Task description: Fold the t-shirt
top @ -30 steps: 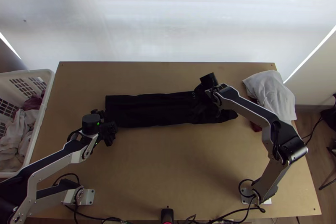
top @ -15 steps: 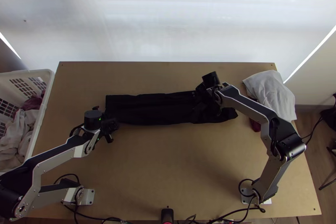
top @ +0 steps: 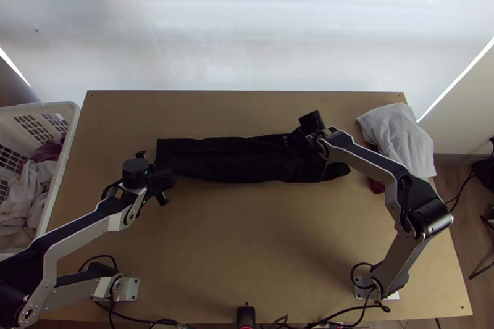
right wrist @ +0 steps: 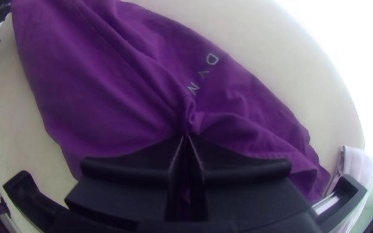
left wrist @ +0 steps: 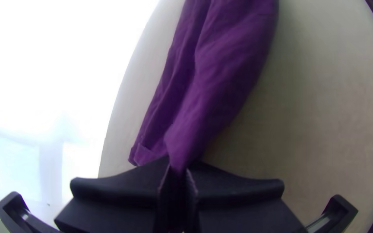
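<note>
shirt (top: 228,159) in a long strip, pinched at two places

the shirt lies across the far half of the table (top: 247,236), narrow and drawn out from side to side, with soft lengthwise creases. the left gripper (left wrist: 178,168) is clenched on a gathered bit of cloth by the near corner of the strip's left end; a second corner lies loose just beside its fingers. the right gripper (right wrist: 185,138) is clenched too, nipping a pucker near the small lettering (right wrist: 203,74), and a rumpled flap runs on past it toward the right end.

the step in hand looks like the first cross fold being started, the strip already narrowed lengthwise. how many layers each grip has, i can't tell.

next, i'd judge, the left hold wants to carry its end over toward the right while the right one keeps its place, then let go low and gently. pull too hard and the pucker may set as a crease; lift unevenly and the layers could slip apart.
</note>
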